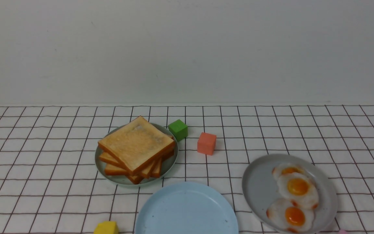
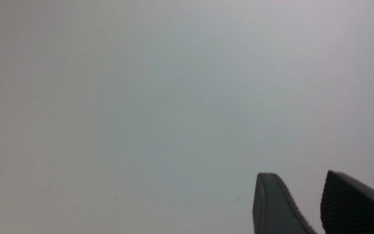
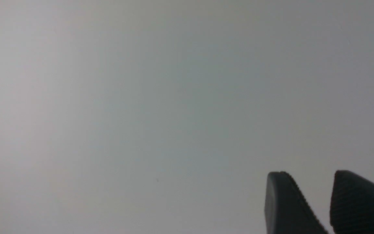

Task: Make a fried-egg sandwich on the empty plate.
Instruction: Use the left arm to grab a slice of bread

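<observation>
While the light blue plate [image 1: 187, 211] sits bare at the near edge of the table [image 1: 44, 182], about centre, the sandwich is not yet built. The toast pile [image 1: 136, 144] lies on the pale green plate [image 1: 170, 165] behind it to the left, and three fried eggs [image 1: 297, 187] lie on the grey plate [image 1: 258, 185] near its right side. In the wrist views the left claw [image 2: 299, 177] and the right claw [image 3: 308, 175] each face a plain wall, fingers parted by a narrow gap, gripping nothing.
</observation>
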`<state>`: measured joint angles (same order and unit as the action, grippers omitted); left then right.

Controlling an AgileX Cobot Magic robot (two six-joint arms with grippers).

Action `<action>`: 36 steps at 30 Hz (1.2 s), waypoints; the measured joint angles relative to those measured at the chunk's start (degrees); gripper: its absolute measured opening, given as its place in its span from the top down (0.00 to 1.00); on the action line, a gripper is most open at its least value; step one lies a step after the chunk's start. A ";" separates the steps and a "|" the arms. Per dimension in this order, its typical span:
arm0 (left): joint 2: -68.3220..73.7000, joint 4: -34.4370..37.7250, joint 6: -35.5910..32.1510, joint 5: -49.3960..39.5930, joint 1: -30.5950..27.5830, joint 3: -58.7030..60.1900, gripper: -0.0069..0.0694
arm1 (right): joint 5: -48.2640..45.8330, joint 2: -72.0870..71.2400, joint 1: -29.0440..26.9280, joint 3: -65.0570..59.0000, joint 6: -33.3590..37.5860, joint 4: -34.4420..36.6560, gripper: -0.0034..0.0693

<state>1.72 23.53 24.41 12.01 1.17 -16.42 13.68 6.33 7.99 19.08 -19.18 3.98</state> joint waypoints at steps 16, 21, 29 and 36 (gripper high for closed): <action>45.46 -5.30 -5.95 -39.30 0.00 -30.41 0.60 | -45.99 40.12 0.00 38.63 2.21 -3.98 0.62; 59.27 -1.54 -7.61 -41.58 0.00 -30.49 0.60 | -54.06 47.99 0.00 37.11 4.41 0.43 0.62; 78.41 11.66 -21.28 -47.82 -0.15 -38.85 0.60 | -59.71 55.39 3.91 36.89 21.00 17.11 0.62; 96.11 15.29 -32.57 -58.95 -5.47 -53.75 0.58 | -62.31 57.46 7.81 36.89 30.86 23.71 0.62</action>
<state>97.83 38.82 -8.17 -46.94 -4.30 -70.17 -48.63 63.79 15.80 55.97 11.67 27.69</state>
